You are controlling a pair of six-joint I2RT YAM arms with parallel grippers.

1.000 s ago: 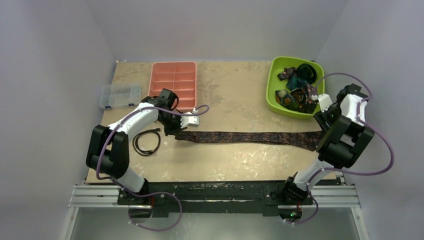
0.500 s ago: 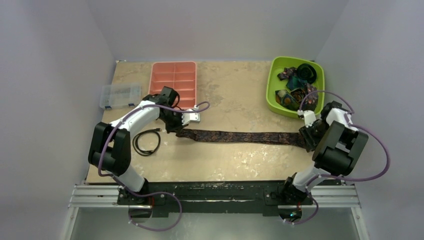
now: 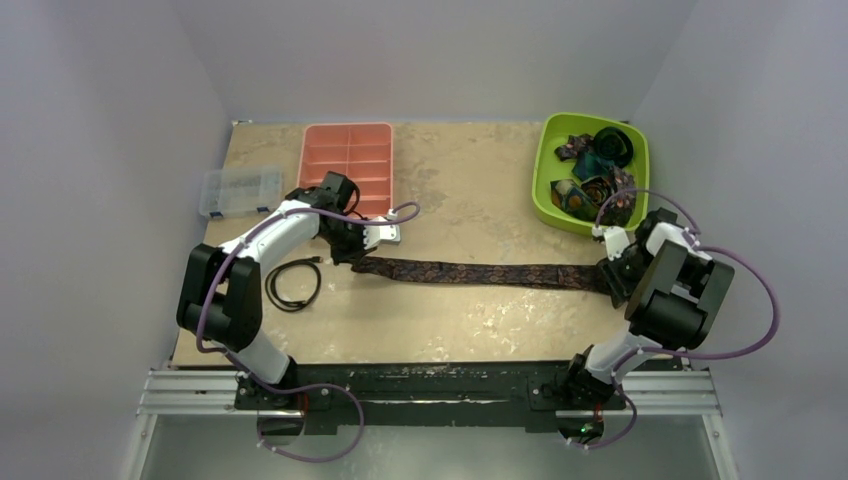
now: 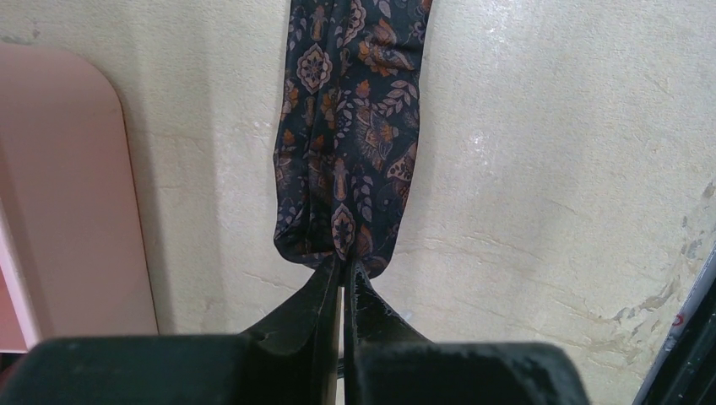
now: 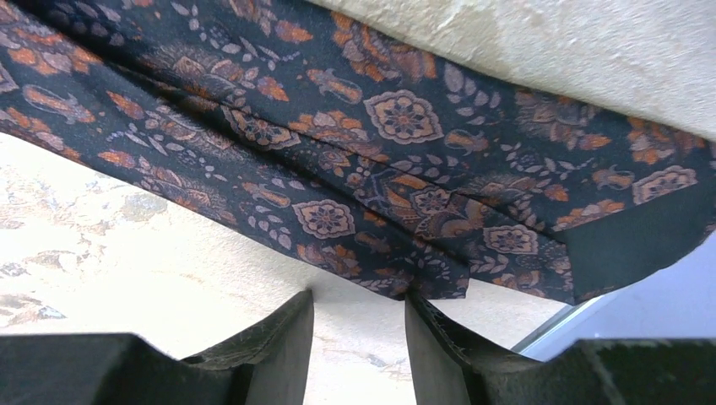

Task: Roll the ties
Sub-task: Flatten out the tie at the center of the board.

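One dark brown-maroon tie (image 3: pixel 480 272) lies flat, running left to right across the table (image 3: pixel 470 190).

- Left gripper (image 4: pixel 344 272): fingers pinched tight on the tie's narrow folded end, just beside the salmon tray (image 3: pixel 347 127).
- Right gripper (image 5: pixel 359 308): fingers a narrow gap apart, low at the wide end. The fabric edge sits just ahead of the tips and is not pinched.
- Around: black cable loop (image 3: pixel 270 286) near the left arm, clear box (image 3: pixel 238 190) at the left table edge, and green bin (image 3: pixel 585 117) of coiled ties (image 3: pixel 600 165) behind the right gripper.
- Versus 1.0 s back: the right arm has come down from above the wide end onto it. The narrow end sits slightly nearer the tray.
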